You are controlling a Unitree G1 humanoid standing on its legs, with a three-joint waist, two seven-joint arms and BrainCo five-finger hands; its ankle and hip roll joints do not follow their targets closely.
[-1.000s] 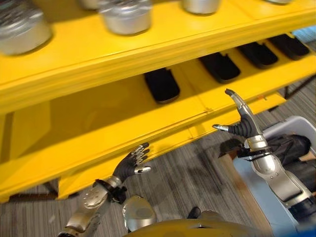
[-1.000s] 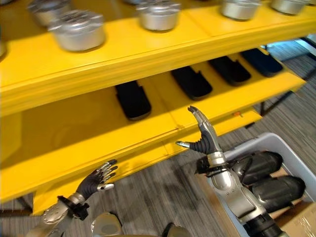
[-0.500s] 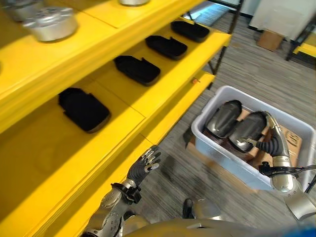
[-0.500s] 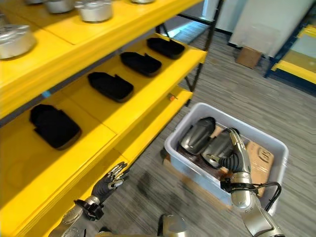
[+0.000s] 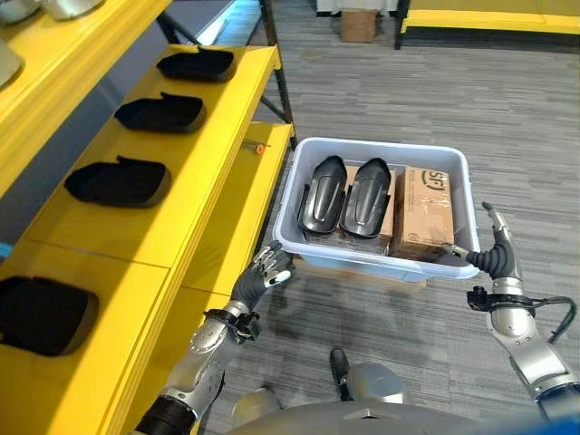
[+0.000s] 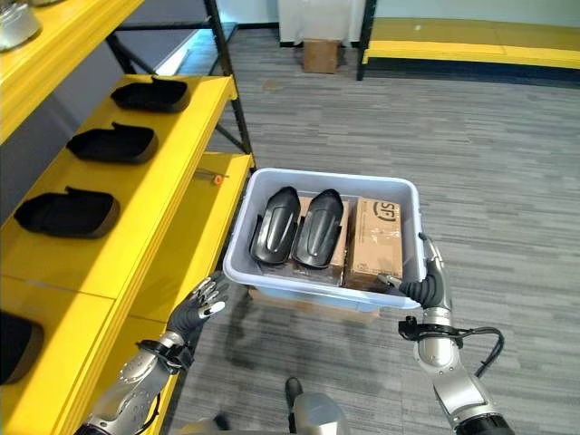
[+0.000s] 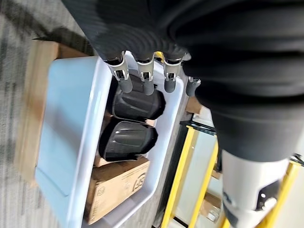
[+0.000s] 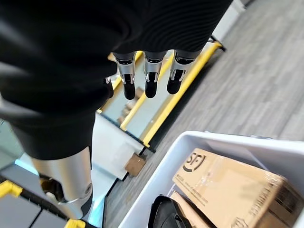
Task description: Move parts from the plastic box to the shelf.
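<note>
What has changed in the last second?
The head camera swung from the shelf to the box on the floor, so most of the shift is the view. The right hand, raised before the shelf a second ago, is now low at the box's near right corner, open and empty. The left hand stays open and empty by the shelf edge. Both parts remain in the box.

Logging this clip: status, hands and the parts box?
Left hand and right hand open, empty, flanking the plastic box. Two black parts inside beside a cardboard carton. Nothing blocking.
</note>
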